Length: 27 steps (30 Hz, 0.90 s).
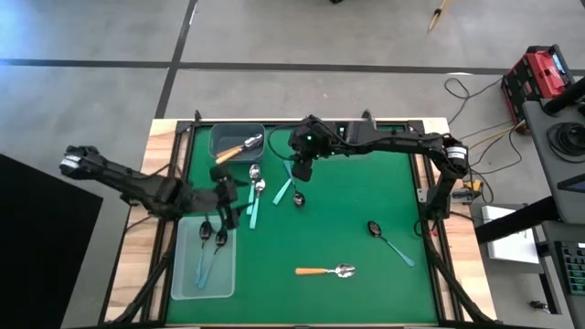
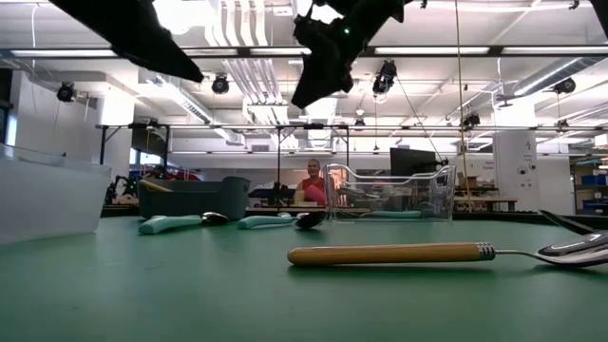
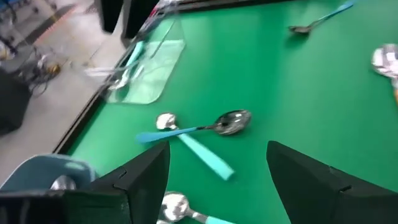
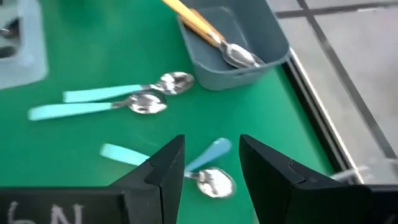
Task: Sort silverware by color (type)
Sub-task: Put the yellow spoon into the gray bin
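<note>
Green mat (image 1: 366, 210) carries the spoons, which are scattered.

Left gripper (image 1: 225, 203) hangs near the mat's left edge, just beside the clear tray (image 1: 203, 285). Jaws spread, nothing between them; the left wrist view shows spoons on the mat beyond the fingers (image 3: 140, 177).

Right gripper (image 1: 301, 171) hangs over the far middle of the mat, above two crossed spoons. Jaws spread, empty; fingers (image 4: 166, 163) frame the spoons lying below.

Grey bin (image 1: 221, 140) at the far left corner: two orange spoons (image 1: 239, 146) inside, handles leaning on the rim.

Clear tray at the near left corner: two dark spoons (image 1: 212, 239) with light-blue handles inside.

Two teal spoons (image 1: 255, 196) lie side by side between bin and tray, bowls toward the far edge, just beside the left gripper.

Crossed pair under the right gripper: a teal spoon (image 1: 282, 191) and a dark spoon (image 1: 296, 194), touching.

Another dark spoon (image 1: 388, 239) lies toward the right edge, well apart from the rest.

A third orange spoon (image 1: 325, 270) lies near the near edge, around the middle, handle pointing left.

A second clear bin (image 2: 388, 193) shows in the low view; its place on the mat I cannot tell.
</note>
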Motion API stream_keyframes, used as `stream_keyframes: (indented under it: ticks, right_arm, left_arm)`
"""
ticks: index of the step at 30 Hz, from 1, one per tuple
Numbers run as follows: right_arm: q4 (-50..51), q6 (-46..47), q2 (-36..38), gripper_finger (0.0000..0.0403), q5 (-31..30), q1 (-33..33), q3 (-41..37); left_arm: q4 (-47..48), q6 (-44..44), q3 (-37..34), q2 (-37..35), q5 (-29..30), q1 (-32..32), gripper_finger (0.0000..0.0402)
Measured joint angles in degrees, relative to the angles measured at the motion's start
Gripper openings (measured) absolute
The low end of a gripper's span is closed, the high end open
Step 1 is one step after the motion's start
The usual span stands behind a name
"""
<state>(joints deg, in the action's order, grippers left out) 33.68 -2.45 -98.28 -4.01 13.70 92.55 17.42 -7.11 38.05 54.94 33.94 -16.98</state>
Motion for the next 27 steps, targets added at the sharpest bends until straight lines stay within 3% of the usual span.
stream_keyframes:
  ticks: [5, 10, 18, 21, 27]
  right_arm:
    - [-6.1, 1.1, 0.0, 0.0131, 0.0, -2.5, 0.0]
    - [-9.0, 2.5, -0.2, 0.0093, -0.1, -2.7, 2.3]
    - [-11.6, -1.4, -3.1, 0.0030, -0.5, -2.1, 8.0]
    - [-11.0, -3.4, -3.9, 0.0017, -0.5, -2.0, 9.7]
    - [-3.9, -8.7, -4.0, 0.0009, -0.5, -1.7, 14.6]
  left_arm:
    - [0.8, -0.5, -0.7, -2.4, 6.0, -7.5, 0.0249]
    - [3.8, 4.5, -0.6, -7.1, 14.7, -11.7, 0.0249]
    - [1.1, 18.3, -0.6, -17.9, 25.0, -11.7, 0.0249]
    - [1.2, 19.0, -0.6, -21.1, 27.5, -11.3, 0.0249]
    - [1.5, 15.4, 0.8, -23.2, 26.5, -7.1, 0.0235]
